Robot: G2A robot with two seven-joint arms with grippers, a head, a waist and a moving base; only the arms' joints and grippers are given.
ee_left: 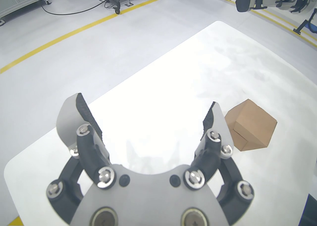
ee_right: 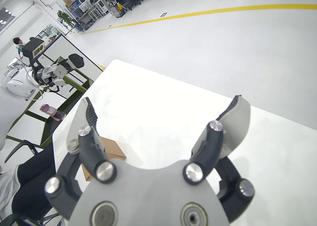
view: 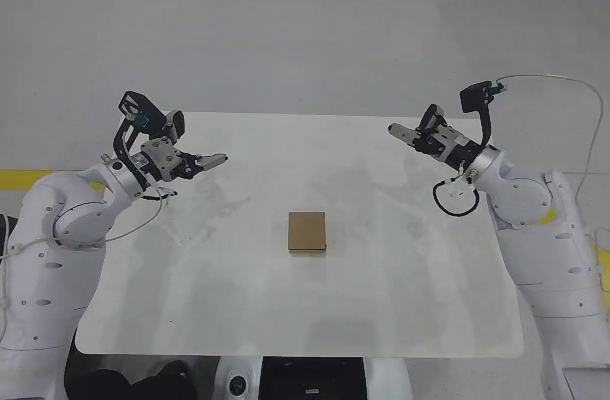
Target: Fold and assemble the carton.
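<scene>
A closed brown carton is sitting mid-desk, seemingly assembled. The left end effector and right end effector are hovering wide open, well apart from it, probably to keep clear.

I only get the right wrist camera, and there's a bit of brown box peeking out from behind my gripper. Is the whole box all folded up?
Observer: In the top view the carton looks closed. It is a square box near the middle of the table.
Operator: Is the other arm holding it?
Observer: No. The left gripper is open and empty, apart from the carton.
Operator: Where is that arm?
Observer: By the table's far left corner, across from your right gripper at the far right corner.
</scene>
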